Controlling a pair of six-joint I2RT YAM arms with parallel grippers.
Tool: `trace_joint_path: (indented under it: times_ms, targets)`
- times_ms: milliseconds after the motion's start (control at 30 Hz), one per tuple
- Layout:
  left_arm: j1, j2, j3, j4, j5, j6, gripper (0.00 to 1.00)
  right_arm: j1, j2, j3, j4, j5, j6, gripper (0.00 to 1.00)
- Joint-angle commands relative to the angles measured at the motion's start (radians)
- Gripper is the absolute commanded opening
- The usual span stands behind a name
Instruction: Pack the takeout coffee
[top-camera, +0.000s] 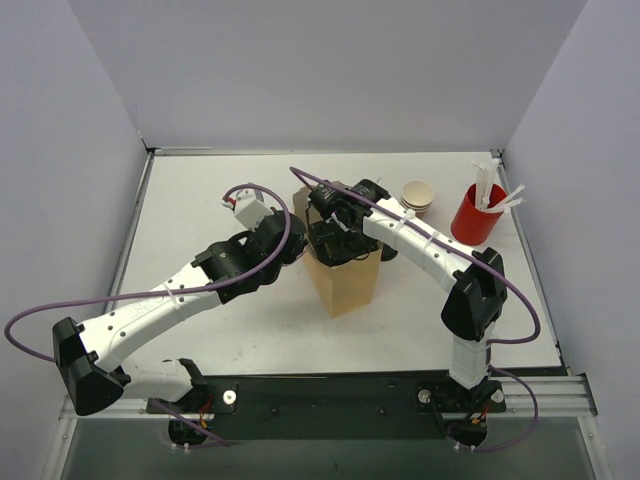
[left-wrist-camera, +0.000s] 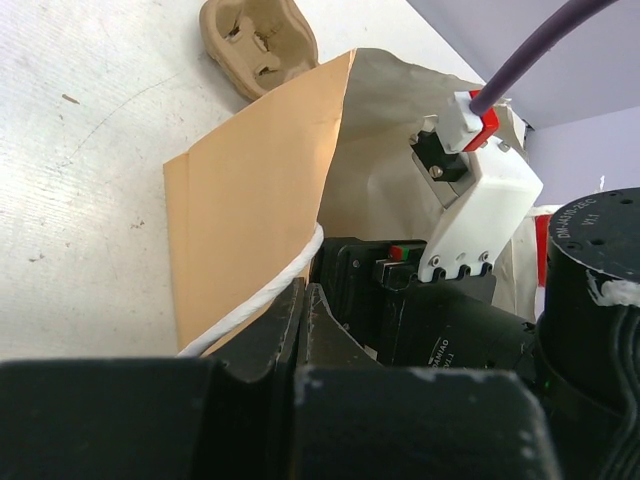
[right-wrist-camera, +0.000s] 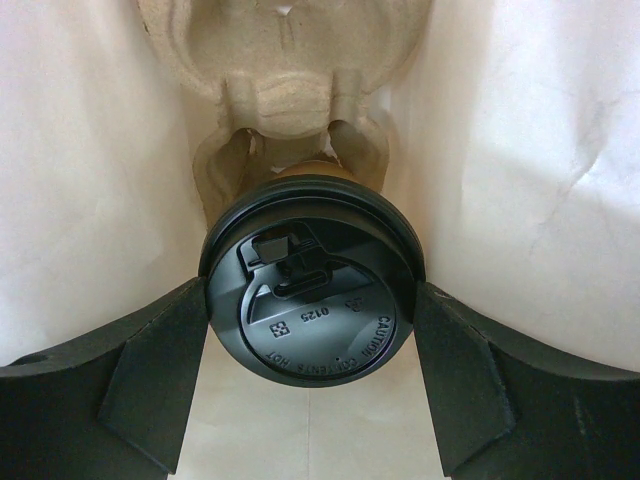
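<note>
White table (top-camera: 200, 200), takeout coffee (right-wrist-camera: 312, 285) upright, lid (right-wrist-camera: 335, 335) up

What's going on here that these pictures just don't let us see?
Coffee cup sides: right wrist view, black lid covers them.
Right end effector: top view, sunk inside the paper bag.
Left end effector: left wrist view, dark blur at the bottom; its grip is unclear.

so the small kraft-tan paper coffee cup (right-wrist-camera: 300, 170) is mostly hidden under its round black plastic sip lid (right-wrist-camera: 315, 300), upright with the lid facing up, down inside the brown paper bag (right-wrist-camera: 520, 150) right against the moulded pulp carrier (right-wrist-camera: 285, 60).
</note>
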Motion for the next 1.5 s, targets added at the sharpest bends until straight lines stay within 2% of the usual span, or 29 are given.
trace_joint_path:
  times_ms: [0, 1467]
  targets:
    - [0.007, 0.006, 0.051, -0.015, -0.008, 0.026, 0.00, -0.010, -0.014, -0.025, -0.024, 0.006, -0.003, 0.39]
    - [0.005, 0.017, 0.074, -0.025, 0.014, 0.040, 0.00, -0.019, -0.018, -0.247, 0.217, 0.073, 0.016, 0.36]
